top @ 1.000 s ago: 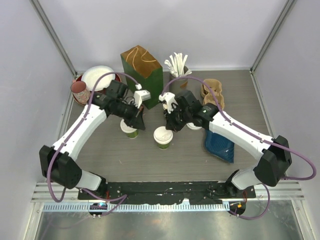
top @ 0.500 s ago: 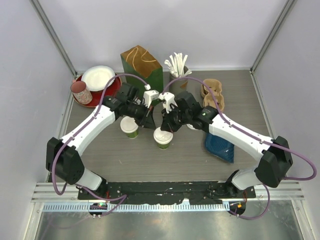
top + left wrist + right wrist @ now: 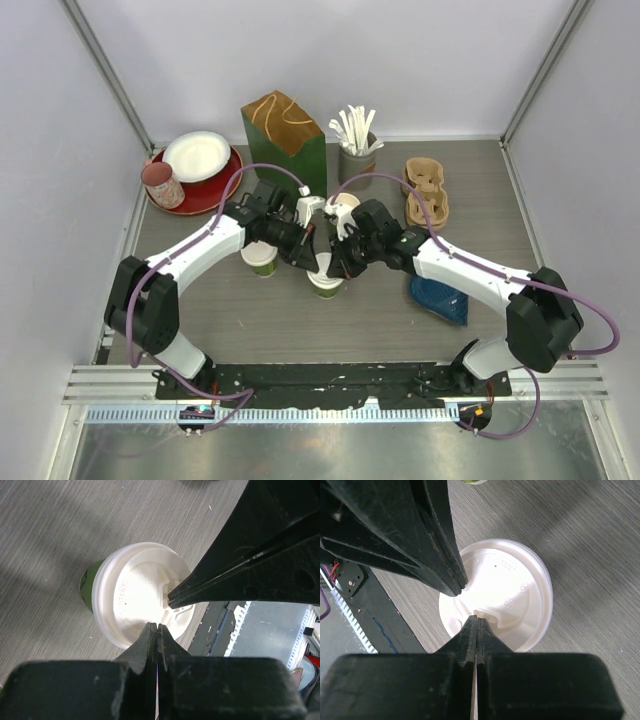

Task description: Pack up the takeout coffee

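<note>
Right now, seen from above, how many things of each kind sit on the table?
Green paper cups: 4
Green paper bag: 1
Cardboard cup carrier: 1
Red-and-white cup: 1
Red plate: 1
White plate: 1
Pot of stirrers: 1
Blue pouch: 1
Total: 11

Lidded cup (image 3: 135, 597) at centre of the table (image 3: 300, 325); second cup (image 3: 259, 259) just left; bag (image 3: 285, 135) behind; carrier (image 3: 425, 192) back right.

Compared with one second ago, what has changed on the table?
The left gripper swung right, from the other cup to the lidded cup; the right gripper shifted slightly over it. Both stayed shut; cups and bag did not move.
</note>
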